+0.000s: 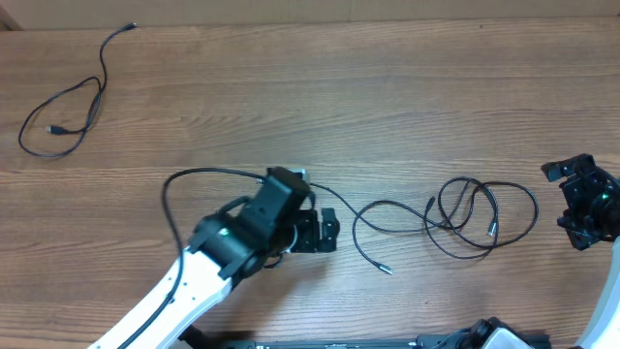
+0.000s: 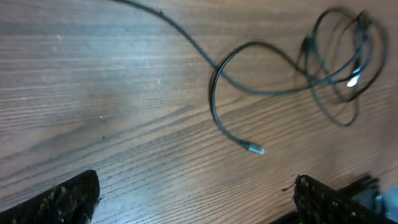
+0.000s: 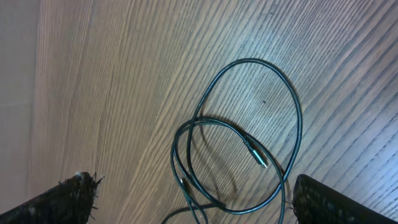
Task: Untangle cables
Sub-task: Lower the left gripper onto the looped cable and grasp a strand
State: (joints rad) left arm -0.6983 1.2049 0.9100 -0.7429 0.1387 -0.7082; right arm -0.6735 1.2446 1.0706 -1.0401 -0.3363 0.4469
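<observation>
Left gripper (image 1: 331, 231), jaws apart, sits near and left of the tangled cables (image 1: 449, 224), whose knot stretches left-to-right toward the equally open right gripper (image 1: 564, 200), the loose plug tail (image 1: 387, 269) lying nearest the left; overhead alone shows both grippers, while the right wrist view separates the overlapping loops.

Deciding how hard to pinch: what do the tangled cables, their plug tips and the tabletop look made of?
Tangled cables: thin black flexible jacket, probably rubber or plastic, with a slight sheen; they lie in loose curling loops.
Plug tip: pale and bright, likely metal; it glints.
Tabletop: brown wood grain, matte; real wood or laminate cannot be told.
</observation>
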